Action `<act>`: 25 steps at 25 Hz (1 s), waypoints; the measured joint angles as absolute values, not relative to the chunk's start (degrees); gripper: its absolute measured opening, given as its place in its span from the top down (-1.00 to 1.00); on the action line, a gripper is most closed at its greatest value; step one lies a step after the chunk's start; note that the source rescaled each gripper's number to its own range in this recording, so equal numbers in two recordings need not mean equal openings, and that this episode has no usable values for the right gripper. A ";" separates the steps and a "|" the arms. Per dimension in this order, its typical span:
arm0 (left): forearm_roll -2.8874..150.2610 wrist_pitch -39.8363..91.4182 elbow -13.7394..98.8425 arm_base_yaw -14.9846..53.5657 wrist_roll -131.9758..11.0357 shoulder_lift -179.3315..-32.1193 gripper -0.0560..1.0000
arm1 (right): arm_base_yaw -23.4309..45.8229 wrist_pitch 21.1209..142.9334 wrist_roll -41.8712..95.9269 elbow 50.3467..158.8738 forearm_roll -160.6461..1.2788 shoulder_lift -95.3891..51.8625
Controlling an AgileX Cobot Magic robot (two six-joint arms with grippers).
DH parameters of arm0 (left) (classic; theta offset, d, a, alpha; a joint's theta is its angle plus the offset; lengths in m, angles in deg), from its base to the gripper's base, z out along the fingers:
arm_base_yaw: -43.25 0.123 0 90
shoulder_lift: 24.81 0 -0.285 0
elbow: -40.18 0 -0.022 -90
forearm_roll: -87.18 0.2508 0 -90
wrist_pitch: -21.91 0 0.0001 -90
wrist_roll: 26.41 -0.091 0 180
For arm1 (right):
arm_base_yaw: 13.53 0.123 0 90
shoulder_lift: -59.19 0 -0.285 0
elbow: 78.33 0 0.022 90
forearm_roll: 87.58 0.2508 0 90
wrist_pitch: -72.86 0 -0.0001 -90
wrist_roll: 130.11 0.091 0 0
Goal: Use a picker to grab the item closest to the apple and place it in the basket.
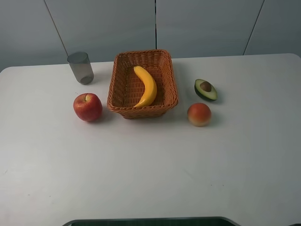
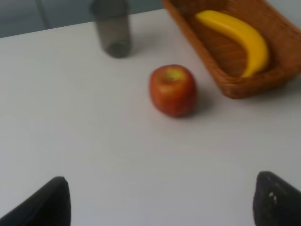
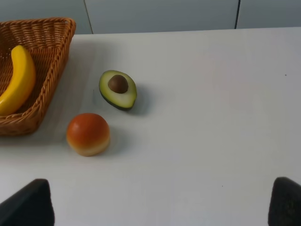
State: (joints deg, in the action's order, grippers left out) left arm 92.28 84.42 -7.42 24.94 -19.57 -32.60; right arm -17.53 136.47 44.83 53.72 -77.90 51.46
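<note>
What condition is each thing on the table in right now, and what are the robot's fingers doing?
basket: upright, holding only the banana
banana: lying inside the basket
apple: upright on the table, left of the basket
cup: upright, looks empty
avocado half: cut side up, pit in place
peach: resting on the table
left fingers: spread open, holding nothing
right fingers: spread open, holding nothing

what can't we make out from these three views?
- Both arms: not in the exterior high view.
- Left gripper: only dark finger tips show, cut by the left wrist frame edge.
- Right gripper: same in the right wrist view.
- Basket: cut off by the edge in both wrist views.
- Grey cup: blurred, top cropped in the left wrist view.
</note>
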 joint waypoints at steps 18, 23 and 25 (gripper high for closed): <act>87.18 84.29 -7.42 42.07 -26.41 -32.60 -1.00 | -17.53 136.47 44.83 53.72 -77.90 51.46; 87.18 84.29 -7.42 42.07 -26.41 -32.60 -1.00 | -17.53 136.47 44.83 53.72 -77.90 51.46; 87.18 84.29 -7.42 42.07 -26.41 -32.60 -1.00 | -17.53 136.47 44.83 53.72 -77.90 51.46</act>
State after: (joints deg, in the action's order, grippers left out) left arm 87.18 84.29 -7.42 42.07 -26.41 -32.60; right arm -17.53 136.47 44.83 53.72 -77.90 51.46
